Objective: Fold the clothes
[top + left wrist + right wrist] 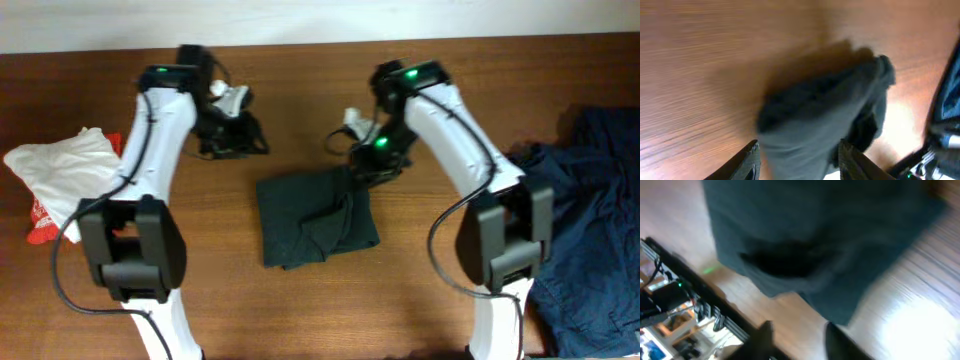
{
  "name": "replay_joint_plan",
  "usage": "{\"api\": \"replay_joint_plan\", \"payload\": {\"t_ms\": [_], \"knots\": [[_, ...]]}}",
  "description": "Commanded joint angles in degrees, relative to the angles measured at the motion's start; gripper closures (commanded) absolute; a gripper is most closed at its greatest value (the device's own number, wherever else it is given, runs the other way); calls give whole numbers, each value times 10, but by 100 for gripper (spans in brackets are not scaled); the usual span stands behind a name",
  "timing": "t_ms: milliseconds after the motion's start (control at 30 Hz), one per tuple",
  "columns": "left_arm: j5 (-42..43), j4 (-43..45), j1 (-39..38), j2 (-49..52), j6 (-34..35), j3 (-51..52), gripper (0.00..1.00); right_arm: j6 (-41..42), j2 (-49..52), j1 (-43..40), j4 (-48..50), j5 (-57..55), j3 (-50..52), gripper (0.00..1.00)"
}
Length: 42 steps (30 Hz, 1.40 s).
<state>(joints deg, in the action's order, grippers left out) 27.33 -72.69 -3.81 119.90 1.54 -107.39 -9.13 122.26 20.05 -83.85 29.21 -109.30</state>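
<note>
T-shirt (315, 215), black, lay folded in a small bundle at the middle of the table (300, 80). Your left gripper (243, 143) stood just beyond its far left corner, fingers spread and empty. Your right gripper (368, 165) hung at its far right corner, also spread, holding nothing.

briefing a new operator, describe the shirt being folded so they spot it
On the wooden table, look at the centre. The black T-shirt lies there folded into a compact rectangle, unlike the crumpled white and red garments at left and the loose navy shirt at right.
</note>
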Motion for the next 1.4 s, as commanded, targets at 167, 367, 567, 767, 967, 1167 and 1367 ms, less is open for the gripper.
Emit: {"api": "replay_joint_plan", "payload": {"t_ms": [167, 367, 567, 767, 967, 1167, 1367], "knots": [[-19, -6, 28, 2, 3, -12, 48, 108, 0, 158, 117, -133, 47, 40], [-19, -8, 29, 2, 3, -12, 44, 183, 0, 189, 218, -193, 160, 66], [-19, -8, 28, 2, 3, -12, 43, 232, -23, 163, 126, -306, 163, 96], [-19, -9, 28, 2, 3, -12, 43, 232, -30, 94, 65, -348, 163, 87], [-19, -19, 27, 2, 3, -12, 39, 232, -30, 46, 61, -406, 164, 60], [-19, -31, 27, 2, 3, -12, 38, 231, -32, -3, 38, -359, 164, 64], [-19, -30, -16, 11, -25, -7, 38, 138, -80, -5, 23, -155, 164, 59]]}}
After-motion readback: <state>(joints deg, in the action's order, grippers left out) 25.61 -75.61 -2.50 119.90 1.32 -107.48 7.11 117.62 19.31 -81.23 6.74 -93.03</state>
